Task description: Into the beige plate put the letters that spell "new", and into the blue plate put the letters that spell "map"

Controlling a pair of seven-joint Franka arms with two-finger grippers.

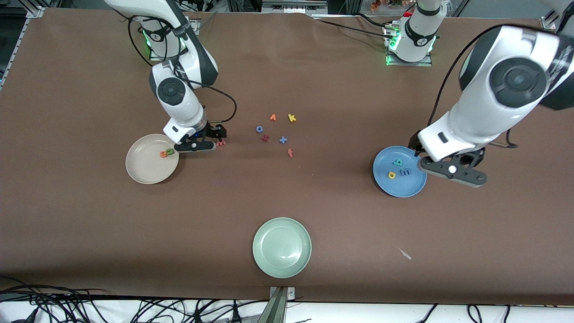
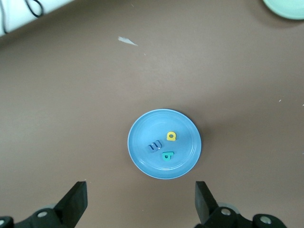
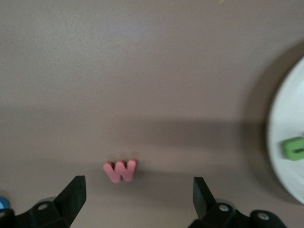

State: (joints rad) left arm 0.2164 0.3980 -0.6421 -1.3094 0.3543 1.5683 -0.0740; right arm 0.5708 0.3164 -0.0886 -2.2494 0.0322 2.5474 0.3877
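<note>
The beige plate holds the orange e and the green n, whose edge also shows in the right wrist view. The red-pink w lies on the table beside that plate. My right gripper hangs open low over the w, holding nothing. The blue plate holds the blue m, the yellow a and the teal p. My left gripper is open and empty above that plate's edge.
A pale green plate sits near the front edge. Loose letters lie mid-table: blue o, orange v, yellow k, a dark-red letter, blue x and a red letter. A white scrap lies on the cloth.
</note>
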